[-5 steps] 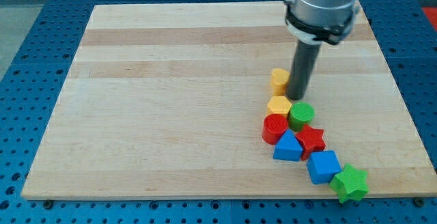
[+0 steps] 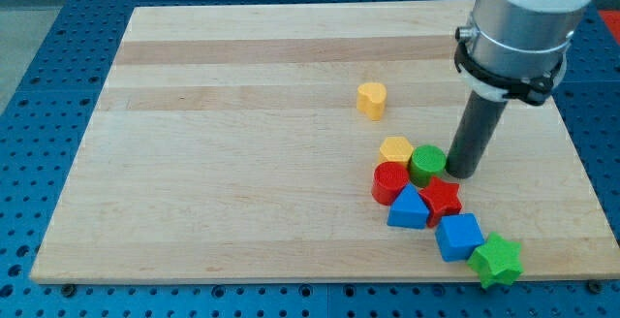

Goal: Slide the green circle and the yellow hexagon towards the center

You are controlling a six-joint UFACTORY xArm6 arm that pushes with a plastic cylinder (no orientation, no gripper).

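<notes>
Your wooden board (image 2: 242, 163) carried the cluster at the view's lower right; your fingerless rod gripped nothing, my tip (image 2: 462, 174) just right of the green circle (image 2: 427, 164); the yellow hexagon (image 2: 395, 149) touched that circle's left; a yellow heart (image 2: 371, 98) lay apart above.

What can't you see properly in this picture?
- Camera view: my tip stands right of the green circle; whether they touch is unclear.
- The yellow hexagon has its lower edge hidden by the red cylinder.
- The arm's upper part is cut off by the view's top.
</notes>
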